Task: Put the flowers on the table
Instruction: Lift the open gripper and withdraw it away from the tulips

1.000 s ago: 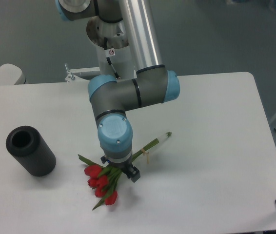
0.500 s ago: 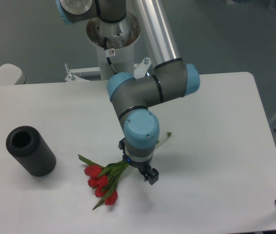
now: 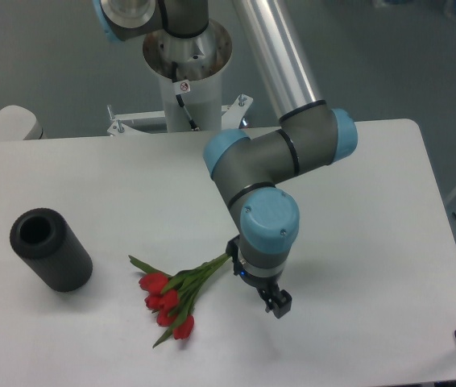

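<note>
Item: the table (image 3: 389,266), white, flat-topped, rounded corners. Its near edge runs out of view at the bottom of the picture; the right edge slants from the far right corner down toward the near right.

Item: the flowers (image 3: 172,294), red blooms with green leaves and thin green stems. They lie flat on the table toward the near edge, a little left of centre. Blooms point toward the near edge; stems run up and to the right, their far ends hidden under the wrist of the arm. Bare white surface surrounds the blooms on the near and left sides.

Item: the gripper (image 3: 276,304), dark, hanging below the blue-capped wrist, just right of the stems and over the table. Both dark fingertips show past the wrist, and the jaws stand wide apart; whether they touch the stems cannot be told.

Item: black cylinder (image 3: 51,249), hollow, standing upright near the left edge with its open end facing up. Well apart from the flowers.

Item: arm (image 3: 280,157), grey joints with blue caps and a silver tube, reaching from the far edge over the table's middle. Wide bare surface lies to its right, up to the far right corner.

Item: arm base (image 3: 188,76), a white column beyond the far edge.
</note>
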Robot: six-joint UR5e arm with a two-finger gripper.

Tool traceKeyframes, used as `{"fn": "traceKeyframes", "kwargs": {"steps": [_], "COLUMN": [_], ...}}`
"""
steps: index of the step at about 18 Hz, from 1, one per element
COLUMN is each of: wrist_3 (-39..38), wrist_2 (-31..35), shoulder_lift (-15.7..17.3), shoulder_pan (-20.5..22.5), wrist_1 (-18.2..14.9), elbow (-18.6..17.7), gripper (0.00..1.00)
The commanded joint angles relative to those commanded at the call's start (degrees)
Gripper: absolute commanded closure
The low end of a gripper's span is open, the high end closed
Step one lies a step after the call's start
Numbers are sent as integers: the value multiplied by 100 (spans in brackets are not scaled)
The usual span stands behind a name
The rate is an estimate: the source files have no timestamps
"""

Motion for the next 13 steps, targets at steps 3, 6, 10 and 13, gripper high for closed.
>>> {"fn": "traceKeyframes", "kwargs": {"steps": [3, 6, 10, 13], "wrist_3": [229, 361, 352, 352], "wrist_2": [0, -9, -9, -9], "shoulder_lift": [-44, -106, -106, -97], "shoulder_pan": [114, 158, 185, 185], "wrist_1": [0, 9, 44, 62], "elbow": [62, 123, 97, 71], "gripper": [0, 0, 0, 0]}}
